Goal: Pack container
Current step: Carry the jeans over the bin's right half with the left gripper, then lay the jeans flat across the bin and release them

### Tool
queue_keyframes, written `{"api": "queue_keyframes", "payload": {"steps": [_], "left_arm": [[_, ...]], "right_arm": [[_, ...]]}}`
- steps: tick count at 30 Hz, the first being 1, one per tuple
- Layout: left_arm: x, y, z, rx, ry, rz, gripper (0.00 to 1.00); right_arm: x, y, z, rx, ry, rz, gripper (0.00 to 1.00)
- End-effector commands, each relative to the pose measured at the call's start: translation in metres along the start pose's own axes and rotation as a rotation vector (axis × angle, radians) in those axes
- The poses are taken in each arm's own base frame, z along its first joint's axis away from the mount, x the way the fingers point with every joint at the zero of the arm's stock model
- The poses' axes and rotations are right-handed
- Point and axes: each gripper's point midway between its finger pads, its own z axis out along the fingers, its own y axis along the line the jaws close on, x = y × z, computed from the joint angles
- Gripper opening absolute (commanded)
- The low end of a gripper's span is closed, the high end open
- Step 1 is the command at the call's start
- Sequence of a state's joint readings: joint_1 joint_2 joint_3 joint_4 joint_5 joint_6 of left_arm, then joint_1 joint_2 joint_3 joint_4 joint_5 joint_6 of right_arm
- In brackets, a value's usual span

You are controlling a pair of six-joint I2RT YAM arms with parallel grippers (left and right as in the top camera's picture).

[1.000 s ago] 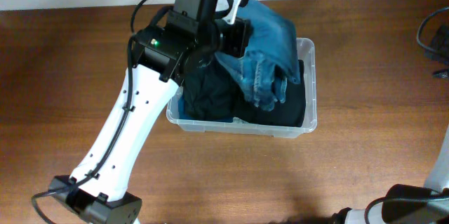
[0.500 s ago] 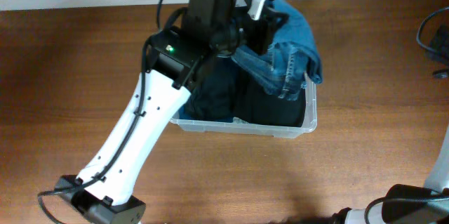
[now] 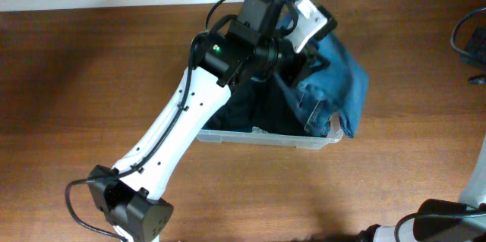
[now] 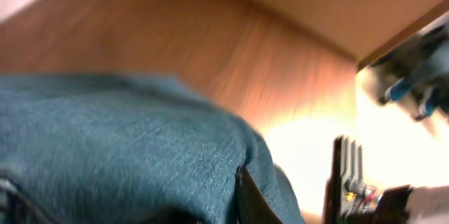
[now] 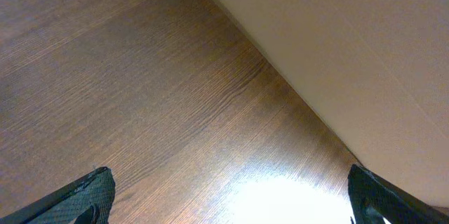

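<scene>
Left gripper (image 3: 304,54) clenched on jeans (image 3: 345,83) — above the container (image 3: 266,137), these spilling over its right rim

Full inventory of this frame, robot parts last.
container: 1, clear plastic, centre of the table.
jeans: 1, blue denim, draped over the container's right end, lifted at the top.
dark garment: 1, black or navy, inside the container.
table: 1, brown wood, under everything.
cables: count unclear, black, right edge of the table.
left arm: 1, white and black, reaching over the container.
left claw: 1, black, appears shut on the jeans.
right arm: 1, dark base, bottom right corner.
right claw: 1, black, open above bare table.
</scene>
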State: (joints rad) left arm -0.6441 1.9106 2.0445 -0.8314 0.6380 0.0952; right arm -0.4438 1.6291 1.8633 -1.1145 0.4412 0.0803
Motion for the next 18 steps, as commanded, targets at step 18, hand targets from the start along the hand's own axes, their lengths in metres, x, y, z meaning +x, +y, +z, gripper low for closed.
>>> {"api": "queue_keyframes", "payload": {"steps": [18], "left_arm": [[0.074, 0.111, -0.074, -0.708, 0.387, 0.036, 0.0]], "right_arm": [[-0.002, -0.003, -0.001, 0.012, -0.008, 0.019, 0.98]]}}
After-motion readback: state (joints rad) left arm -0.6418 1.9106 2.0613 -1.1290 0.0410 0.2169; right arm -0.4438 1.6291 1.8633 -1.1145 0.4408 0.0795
